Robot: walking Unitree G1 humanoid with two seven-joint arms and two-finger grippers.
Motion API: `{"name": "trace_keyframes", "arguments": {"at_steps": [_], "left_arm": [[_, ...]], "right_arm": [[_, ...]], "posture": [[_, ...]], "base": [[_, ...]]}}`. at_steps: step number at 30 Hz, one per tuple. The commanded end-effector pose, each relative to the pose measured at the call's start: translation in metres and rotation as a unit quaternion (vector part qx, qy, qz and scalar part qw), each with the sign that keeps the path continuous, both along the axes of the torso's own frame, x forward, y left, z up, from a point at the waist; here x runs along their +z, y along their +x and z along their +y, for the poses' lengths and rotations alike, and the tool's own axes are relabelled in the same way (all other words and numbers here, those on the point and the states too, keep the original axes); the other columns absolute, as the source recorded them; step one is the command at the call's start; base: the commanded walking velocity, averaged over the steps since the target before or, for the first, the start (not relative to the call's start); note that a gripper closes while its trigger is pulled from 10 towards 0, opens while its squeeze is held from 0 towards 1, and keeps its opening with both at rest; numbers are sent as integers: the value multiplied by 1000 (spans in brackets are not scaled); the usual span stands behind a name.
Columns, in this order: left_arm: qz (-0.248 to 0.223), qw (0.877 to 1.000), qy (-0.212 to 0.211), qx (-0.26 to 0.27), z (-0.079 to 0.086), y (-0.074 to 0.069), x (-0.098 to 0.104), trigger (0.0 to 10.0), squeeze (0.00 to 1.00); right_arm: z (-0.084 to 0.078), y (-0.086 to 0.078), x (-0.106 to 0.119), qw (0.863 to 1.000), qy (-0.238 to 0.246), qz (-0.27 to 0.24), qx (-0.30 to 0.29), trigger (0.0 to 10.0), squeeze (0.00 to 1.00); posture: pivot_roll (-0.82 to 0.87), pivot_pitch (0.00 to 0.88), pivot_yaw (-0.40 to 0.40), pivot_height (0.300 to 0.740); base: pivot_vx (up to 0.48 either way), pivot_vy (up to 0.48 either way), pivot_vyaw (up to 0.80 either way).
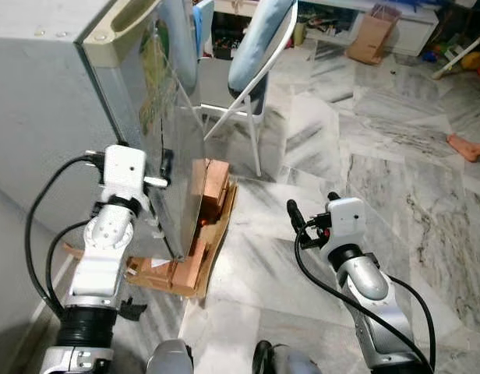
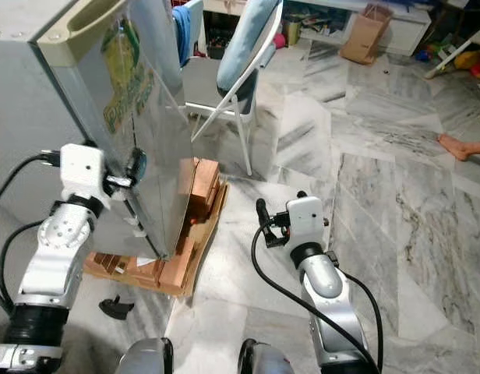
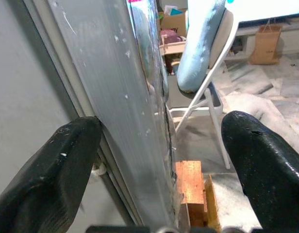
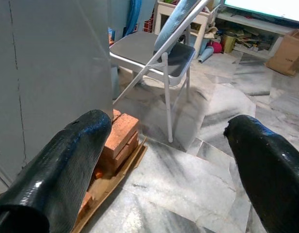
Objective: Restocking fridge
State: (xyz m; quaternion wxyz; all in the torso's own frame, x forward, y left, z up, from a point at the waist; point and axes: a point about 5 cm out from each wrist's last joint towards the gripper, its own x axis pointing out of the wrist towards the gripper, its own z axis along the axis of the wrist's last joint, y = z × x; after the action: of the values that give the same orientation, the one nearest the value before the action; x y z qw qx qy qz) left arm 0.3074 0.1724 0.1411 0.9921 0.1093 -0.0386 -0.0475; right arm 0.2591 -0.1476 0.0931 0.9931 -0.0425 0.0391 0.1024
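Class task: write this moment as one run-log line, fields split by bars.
left pincer: open, straddling fridge door edge | right pincer: open, empty, over floor | folding chair: beside fridge

One fridge (image 1: 61, 101). One folding chair (image 1: 240, 78). Two grippers: left gripper (image 3: 164, 170), right gripper (image 4: 174, 170). One paper bag (image 1: 370, 37). Several bricks (image 1: 213, 183), exact count unclear.

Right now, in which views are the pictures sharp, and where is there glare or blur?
Left eye view: sharp, daylight, with bricks mirrored in the shiny grey metal fridge door. Left wrist view: the open left claw is soft up close, and a bright overexposed patch sits at the top. Right wrist view: sharp grey folding chair, blurry fingers.
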Motion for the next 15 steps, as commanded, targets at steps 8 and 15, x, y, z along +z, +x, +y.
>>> {"name": "trace_keyframes", "arguments": {"at_steps": [8,15], "left_arm": [[31,999,20,-18,-7,16,-12,10000,0],[40,999,23,-21,-25,48,-10,10000,0]], "right_arm": [[3,-5,-3,1000,9,24,15,10000,0],[-2,-26,-8,998,11,53,40,10000,0]], "posture": [[127,124,-46,740],[110,105,-45,740]], "base": [[0,0,0],[0,0,0]]}}
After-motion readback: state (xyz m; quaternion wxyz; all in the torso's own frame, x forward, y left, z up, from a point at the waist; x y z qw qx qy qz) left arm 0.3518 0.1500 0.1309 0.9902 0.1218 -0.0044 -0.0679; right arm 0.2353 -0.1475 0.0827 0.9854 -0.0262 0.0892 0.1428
